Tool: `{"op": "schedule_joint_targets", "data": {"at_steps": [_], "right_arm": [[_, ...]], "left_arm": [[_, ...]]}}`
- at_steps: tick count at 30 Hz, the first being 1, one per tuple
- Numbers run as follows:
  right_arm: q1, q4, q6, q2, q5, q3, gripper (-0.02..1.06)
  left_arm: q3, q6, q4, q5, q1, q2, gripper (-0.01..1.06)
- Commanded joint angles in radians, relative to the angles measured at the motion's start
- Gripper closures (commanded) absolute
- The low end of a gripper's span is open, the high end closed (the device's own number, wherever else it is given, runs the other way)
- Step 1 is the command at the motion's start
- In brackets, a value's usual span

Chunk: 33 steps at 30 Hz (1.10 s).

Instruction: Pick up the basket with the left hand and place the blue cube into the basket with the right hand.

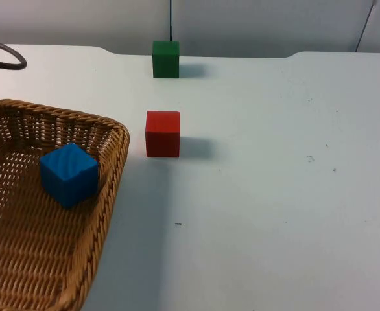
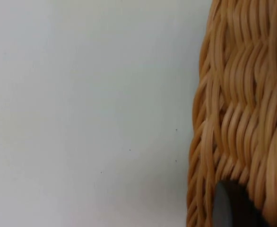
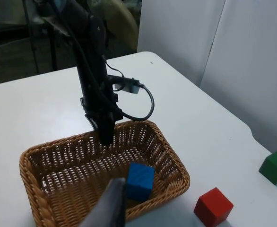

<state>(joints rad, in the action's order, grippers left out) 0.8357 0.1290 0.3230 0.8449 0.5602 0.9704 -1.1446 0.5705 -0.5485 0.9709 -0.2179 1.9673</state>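
Note:
A woven wicker basket (image 1: 106, 214) takes up the near left of the table in the top view. The blue cube (image 1: 69, 174) lies inside it, tilted on the woven floor. In the right wrist view my left gripper (image 3: 105, 136) comes straight down onto the far rim of the basket (image 3: 34, 156) and is shut on it. Its black fingertip (image 2: 229, 204) presses against the basket's wall (image 2: 242, 113) in the left wrist view. My right gripper (image 3: 111, 208) hangs above the basket's near side, far above the blue cube (image 3: 140, 181) and apart from it.
A red cube (image 1: 162, 133) stands just right of the basket's far corner, and a green cube (image 1: 165, 59) sits farther back near the wall. Both appear again in the right wrist view, the red cube (image 3: 213, 206) and the green cube (image 3: 274, 166). Bare white table (image 1: 287, 181) stretches to the right.

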Motion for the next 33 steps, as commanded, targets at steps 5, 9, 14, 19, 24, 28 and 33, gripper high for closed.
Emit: {"op": "schedule_joint_targets", "data": {"at_steps": [5, 9, 14, 19, 24, 28, 33], "right_arm": [[0.001, -0.004, -0.004, -0.043, 0.012, -0.006, 0.0], [0.001, -0.004, -0.004, -0.043, 0.018, -0.006, 0.0], [0.001, -0.006, -0.004, -0.043, 0.018, -0.006, 0.0], [0.001, -0.019, -0.006, -0.043, 0.018, -0.006, 0.0], [0.001, -0.024, -0.009, -0.043, 0.015, -0.006, 0.0], [0.001, -0.024, -0.009, -0.043, 0.015, -0.006, 0.0], [0.001, -0.024, -0.009, -0.043, 0.015, -0.006, 0.0]], "left_arm": [[-0.006, -0.002, -0.016, -0.007, 0.004, 0.024, 1.05], [-0.006, -0.004, -0.019, -0.013, 0.004, 0.039, 1.05], [-0.006, -0.017, -0.021, -0.026, 0.004, 0.041, 1.05], [-0.006, -0.032, -0.021, -0.03, 0.004, 0.041, 1.05], [-0.006, -0.041, -0.024, -0.03, 0.004, 0.041, 1.05], [-0.006, -0.055, -0.024, -0.034, 0.004, 0.041, 1.05], [-0.006, -0.056, -0.024, -0.032, 0.004, 0.041, 1.04]]}}
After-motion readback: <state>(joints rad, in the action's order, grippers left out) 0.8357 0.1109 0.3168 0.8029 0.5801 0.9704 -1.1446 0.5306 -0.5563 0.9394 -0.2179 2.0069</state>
